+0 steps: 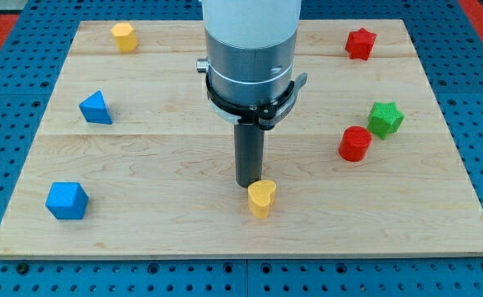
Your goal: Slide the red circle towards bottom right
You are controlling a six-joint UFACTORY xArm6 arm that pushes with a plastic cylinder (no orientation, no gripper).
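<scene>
The red circle (355,143) sits on the wooden board (175,227) at the view's right, just left of and below a green star (385,119), almost touching it. My tip (248,184) is at the board's middle, well to the left of the red circle. The tip stands right behind a yellow heart (261,198), touching or nearly touching its upper left side.
A red star (360,43) lies at the top right. A yellow block (124,36) lies at the top left. A blue triangle (96,108) lies at the left, and a blue block (67,200) at the bottom left. The arm's grey body (250,58) hangs over the top middle.
</scene>
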